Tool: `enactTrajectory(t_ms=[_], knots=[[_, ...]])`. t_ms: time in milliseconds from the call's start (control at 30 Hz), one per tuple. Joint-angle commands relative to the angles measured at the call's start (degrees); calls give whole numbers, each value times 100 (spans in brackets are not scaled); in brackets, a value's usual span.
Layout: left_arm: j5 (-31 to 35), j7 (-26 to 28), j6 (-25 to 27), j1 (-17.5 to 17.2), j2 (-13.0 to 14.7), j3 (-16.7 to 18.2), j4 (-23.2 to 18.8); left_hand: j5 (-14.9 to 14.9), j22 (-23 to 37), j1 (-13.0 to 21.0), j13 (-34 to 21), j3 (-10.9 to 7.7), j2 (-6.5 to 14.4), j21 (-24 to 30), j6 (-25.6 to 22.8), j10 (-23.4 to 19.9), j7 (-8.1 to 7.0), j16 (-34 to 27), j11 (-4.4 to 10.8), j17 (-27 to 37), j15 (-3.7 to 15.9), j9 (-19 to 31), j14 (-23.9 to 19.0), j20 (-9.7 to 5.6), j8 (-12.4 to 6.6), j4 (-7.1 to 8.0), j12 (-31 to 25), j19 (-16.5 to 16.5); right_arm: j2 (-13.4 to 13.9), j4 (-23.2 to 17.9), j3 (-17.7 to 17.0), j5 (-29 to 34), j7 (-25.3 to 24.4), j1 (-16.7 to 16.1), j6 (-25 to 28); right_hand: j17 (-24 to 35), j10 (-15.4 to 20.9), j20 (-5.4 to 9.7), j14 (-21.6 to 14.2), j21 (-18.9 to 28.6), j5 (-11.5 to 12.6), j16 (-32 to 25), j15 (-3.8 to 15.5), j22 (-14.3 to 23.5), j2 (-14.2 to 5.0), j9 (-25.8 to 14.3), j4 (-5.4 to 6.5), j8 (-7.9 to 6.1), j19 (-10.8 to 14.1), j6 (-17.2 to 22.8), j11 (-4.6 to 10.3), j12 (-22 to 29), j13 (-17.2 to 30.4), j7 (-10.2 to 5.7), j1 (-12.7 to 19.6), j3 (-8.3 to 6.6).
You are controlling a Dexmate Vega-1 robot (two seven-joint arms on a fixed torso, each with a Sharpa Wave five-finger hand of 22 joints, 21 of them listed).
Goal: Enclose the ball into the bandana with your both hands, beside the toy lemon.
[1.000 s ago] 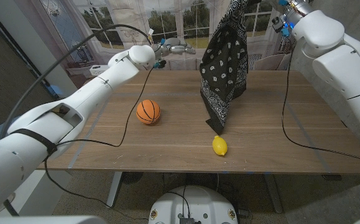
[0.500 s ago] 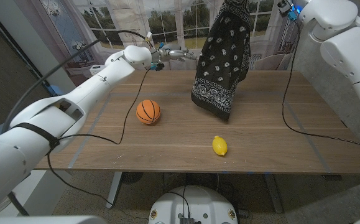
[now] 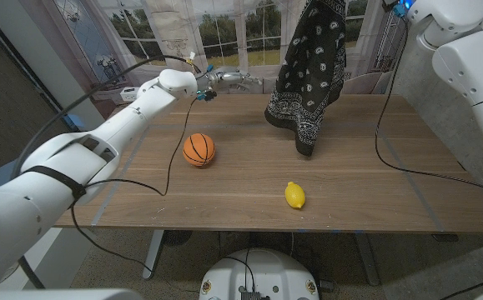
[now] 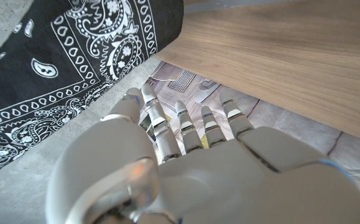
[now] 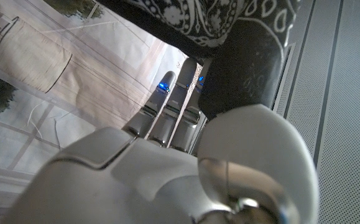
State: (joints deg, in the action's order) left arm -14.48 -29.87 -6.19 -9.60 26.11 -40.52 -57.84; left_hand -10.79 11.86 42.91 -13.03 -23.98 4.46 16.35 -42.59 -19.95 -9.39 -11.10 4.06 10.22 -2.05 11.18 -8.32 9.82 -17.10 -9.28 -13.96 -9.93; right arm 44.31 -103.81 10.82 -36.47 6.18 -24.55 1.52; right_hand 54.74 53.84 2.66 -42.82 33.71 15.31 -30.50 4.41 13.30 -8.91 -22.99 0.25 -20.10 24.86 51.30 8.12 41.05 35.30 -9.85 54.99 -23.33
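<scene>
Dangling from the right hand (image 5: 167,155) clamped up top, the bandana (image 3: 310,67) hangs far-right of the ball (image 3: 198,149), lemon (image 3: 294,195) near-right, with the empty, spread left hand (image 3: 224,80) closer to the cloth.

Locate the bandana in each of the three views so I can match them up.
Head view: bandana hangs at top centre-right, its lower tip just over the table.
Left wrist view: it covers the upper-left area, beyond the left robot hand.
Right wrist view: a strip along the top edge.
Shared landmark: its white paisley print.
</scene>
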Motion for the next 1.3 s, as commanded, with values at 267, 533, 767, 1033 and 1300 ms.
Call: enactTrajectory(t_ms=[267,533,767,1033,1300], knots=[[-386,-844,-768,295,-791,-138,2110,-13,31,-207,-36,402,-318,-60,1089,490,449,57,-181,37,-144,30,276,43,570,132,133,202,-103,414,-152,-707,556,84,-598,28,-256,263,-14,62,56,69,866,-5,-15,-30,134,26,-44,327,323,0,3,-184,9,-67],[-367,-755,-1137,714,-1608,-252,3664,-15,35,-296,-41,473,-315,-100,976,556,546,90,-247,44,-222,39,488,33,527,185,135,301,-145,676,-1,-910,1002,375,-593,45,-260,258,-22,87,60,100,867,-13,-8,-43,128,36,-62,336,327,0,15,-184,14,-49],[-373,-360,-836,733,-1750,-347,3718,-32,38,-244,-36,469,-262,-89,736,501,279,50,-216,36,-229,40,478,60,455,162,100,274,-228,1010,188,-1142,1668,632,-593,56,-265,255,-17,104,64,135,860,-21,-5,-60,131,44,-88,341,332,-1,25,-185,14,-35],[-557,-181,-425,796,-1910,-335,3749,-28,40,-335,-32,576,-322,-91,700,470,179,16,-212,45,-226,30,462,84,487,200,76,279,-238,1316,405,-1202,2379,980,-527,71,-266,231,-36,119,67,151,861,-28,-14,-82,143,51,-112,334,329,0,36,-184,5,-18],[-704,-367,-114,814,-1860,-343,3349,-102,53,-751,-40,881,-551,-142,1160,622,216,20,-282,77,-284,4,588,121,684,374,108,418,-304,1399,475,-1251,2672,1154,-509,88,-260,224,-37,139,71,178,868,-37,-22,-96,137,69,-131,322,322,-2,39,-184,18,-11]])
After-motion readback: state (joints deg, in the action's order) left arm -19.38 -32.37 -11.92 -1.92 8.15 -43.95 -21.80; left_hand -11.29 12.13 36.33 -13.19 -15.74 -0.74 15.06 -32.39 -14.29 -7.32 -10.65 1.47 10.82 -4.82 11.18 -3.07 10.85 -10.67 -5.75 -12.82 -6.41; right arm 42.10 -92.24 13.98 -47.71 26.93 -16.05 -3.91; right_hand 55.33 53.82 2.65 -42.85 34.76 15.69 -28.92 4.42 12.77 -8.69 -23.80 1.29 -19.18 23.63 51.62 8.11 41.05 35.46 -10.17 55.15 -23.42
